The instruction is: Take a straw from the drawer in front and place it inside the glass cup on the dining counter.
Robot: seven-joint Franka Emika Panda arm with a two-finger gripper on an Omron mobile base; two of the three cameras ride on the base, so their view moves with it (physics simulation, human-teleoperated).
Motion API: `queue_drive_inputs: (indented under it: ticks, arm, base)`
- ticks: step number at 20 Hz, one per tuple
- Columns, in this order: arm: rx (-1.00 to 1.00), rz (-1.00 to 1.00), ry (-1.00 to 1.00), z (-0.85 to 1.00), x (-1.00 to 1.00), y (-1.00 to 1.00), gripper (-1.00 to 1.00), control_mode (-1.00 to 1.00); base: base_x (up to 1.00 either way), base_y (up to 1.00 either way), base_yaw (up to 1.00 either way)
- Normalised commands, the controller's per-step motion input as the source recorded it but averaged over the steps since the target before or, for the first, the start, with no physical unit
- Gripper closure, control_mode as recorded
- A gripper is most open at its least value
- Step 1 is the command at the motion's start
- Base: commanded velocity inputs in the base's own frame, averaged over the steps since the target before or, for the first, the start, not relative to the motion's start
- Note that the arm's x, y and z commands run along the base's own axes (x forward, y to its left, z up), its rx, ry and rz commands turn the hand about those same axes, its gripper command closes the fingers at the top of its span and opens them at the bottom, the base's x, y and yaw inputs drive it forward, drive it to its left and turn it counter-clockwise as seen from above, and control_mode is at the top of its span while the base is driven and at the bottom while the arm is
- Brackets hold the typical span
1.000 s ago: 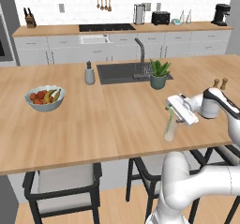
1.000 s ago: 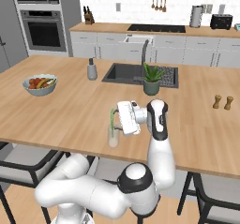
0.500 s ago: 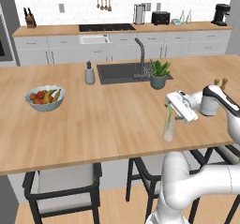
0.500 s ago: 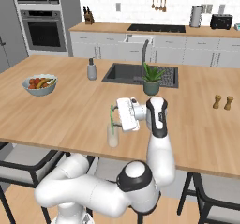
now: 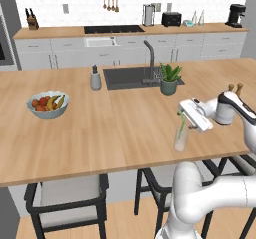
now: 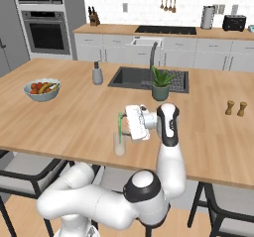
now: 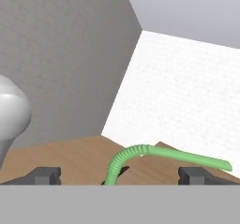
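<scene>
The straw is stood in the cup on the counter; the gripper is spread wide, nothing held; next, it should be pulled away gently.

A bent green straw lies between the spread end effector fingertips.

Straw base below frame edge

A fruit bowl sits left of the potted plant.
</scene>
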Motion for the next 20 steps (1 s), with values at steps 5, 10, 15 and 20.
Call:
queue_drive_inputs:
  ticks: [5, 10, 15, 20]
  arm:
    - [-0.01, 0.00, -0.01, -0.29, -0.04, -0.14, -1.00, -1.00]
    - [-0.05, 0.00, 0.00, -0.15, 0.00, -0.04, -1.00, -1.00]
    - [-0.01, 0.00, 0.01, -0.08, 0.05, 0.00, -1.00, -1.00]
    - [-0.04, 0.00, 0.05, -0.19, 0.07, 0.00, -1.00, -1.00]
  base:
    - [0.00, 0.00, 0.00]
    - [0.00, 0.00, 0.00]
    - [0.00, 0.00, 0.00]
    - [0.00, 0.00, 0.00]
